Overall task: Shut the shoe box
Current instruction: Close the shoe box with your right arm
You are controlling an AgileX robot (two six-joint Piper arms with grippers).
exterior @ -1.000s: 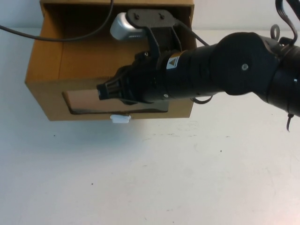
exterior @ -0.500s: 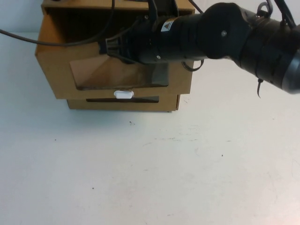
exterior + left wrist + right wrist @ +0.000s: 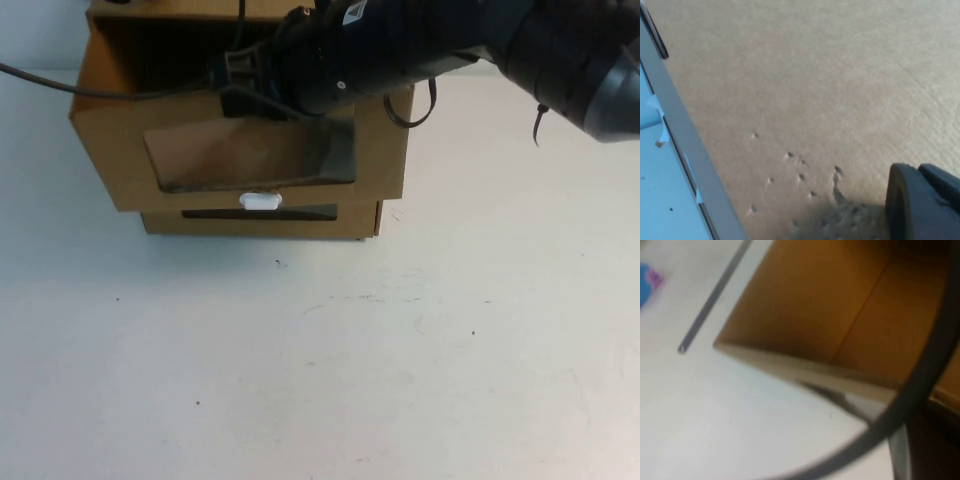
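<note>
My right gripper [image 3: 235, 75], fingers hidden, presses the shoe box [image 3: 240, 160] at the table's far edge, drawer still well open; left gripper [image 3: 920, 200] rests against cardboard.

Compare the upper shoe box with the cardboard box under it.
The shoe box shows a tall clear window; the lower box only a dark slit. The shoe box is wider, overhanging the lower box. Both are brown cardboard. The right gripper hangs over the shoe box's top; the left gripper is near cardboard.
</note>
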